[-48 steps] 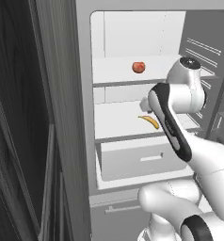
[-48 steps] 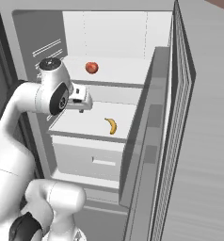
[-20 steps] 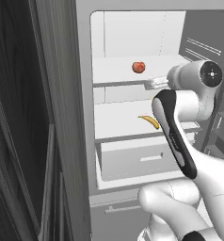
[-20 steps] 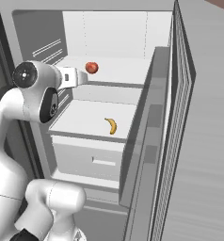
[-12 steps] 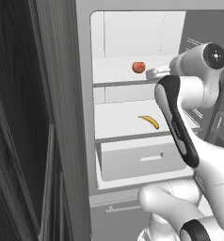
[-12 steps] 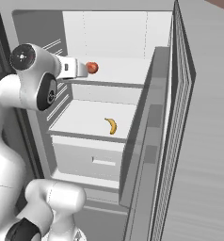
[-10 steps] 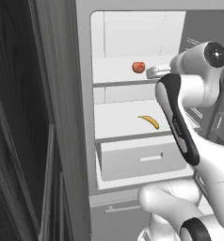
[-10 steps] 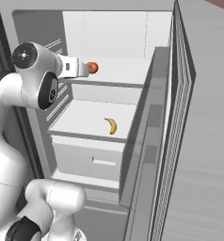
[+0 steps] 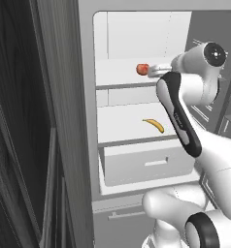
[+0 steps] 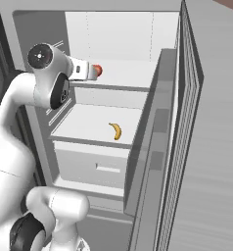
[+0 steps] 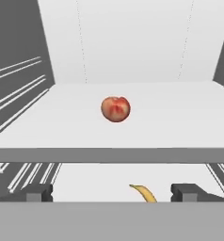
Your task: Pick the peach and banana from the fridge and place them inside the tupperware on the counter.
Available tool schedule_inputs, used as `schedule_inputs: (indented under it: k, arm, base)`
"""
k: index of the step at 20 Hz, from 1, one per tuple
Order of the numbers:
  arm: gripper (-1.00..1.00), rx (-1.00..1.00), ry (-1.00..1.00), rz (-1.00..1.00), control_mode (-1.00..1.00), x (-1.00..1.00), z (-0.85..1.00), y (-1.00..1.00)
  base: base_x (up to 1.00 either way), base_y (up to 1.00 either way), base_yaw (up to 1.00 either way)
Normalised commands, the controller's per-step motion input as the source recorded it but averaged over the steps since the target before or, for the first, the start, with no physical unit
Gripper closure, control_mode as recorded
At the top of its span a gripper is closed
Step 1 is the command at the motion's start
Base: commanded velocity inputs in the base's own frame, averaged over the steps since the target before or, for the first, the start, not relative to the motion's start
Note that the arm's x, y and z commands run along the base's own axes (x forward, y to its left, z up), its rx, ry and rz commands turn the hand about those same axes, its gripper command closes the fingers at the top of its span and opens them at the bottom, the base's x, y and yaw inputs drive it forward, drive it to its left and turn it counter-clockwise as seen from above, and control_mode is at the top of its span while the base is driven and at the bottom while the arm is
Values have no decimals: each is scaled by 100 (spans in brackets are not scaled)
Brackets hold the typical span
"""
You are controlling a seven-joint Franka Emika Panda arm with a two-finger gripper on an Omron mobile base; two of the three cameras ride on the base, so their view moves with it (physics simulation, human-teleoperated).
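Note:
The fridge (image 9: 137, 38) stands open. On its upper shelf lies the red-orange peach (image 9: 142, 69) (image 10: 98, 70) (image 11: 116, 108). My gripper (image 9: 154, 71) (image 10: 90, 71) (image 11: 112, 194) is level with that shelf, just short of the peach, open, nothing between its fingertips (image 11: 38, 193). In the hand view the peach lies straight ahead, centred between the jaws and apart from them. One shelf lower rests the yellow banana (image 9: 154, 125) (image 10: 115, 131) (image 11: 144, 192). The tupperware and the counter are out of view.
Below the banana's shelf a white drawer (image 9: 146, 164) (image 10: 94, 166) is closed. The fridge door (image 10: 206, 147) with grey racks stands open on the right. Dark wood cabinets (image 9: 20, 145) close off the left side.
My hand has risen from the banana's shelf level to the upper shelf and pushed forward toward the peach. Its jaws stay open. Neither fruit has moved.

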Motion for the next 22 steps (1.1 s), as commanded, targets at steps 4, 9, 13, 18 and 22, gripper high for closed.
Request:
schedule_inputs:
  k: [4,9,13,18,22]
  arm:
    - [-100,3,7,0,-100,55,0,0]
    - [-100,1,11,0,-100,54,0,0]
    - [-100,0,7,0,-100,52,-4,0]
    - [-100,0,1,0,-100,57,-18,0]
    - [-100,0,0,0,-100,56,-28,0]
  base:
    - [0,0,0]
    - [0,0,0]
    - [0,0,0]
    - [0,0,0]
    - [0,0,0]
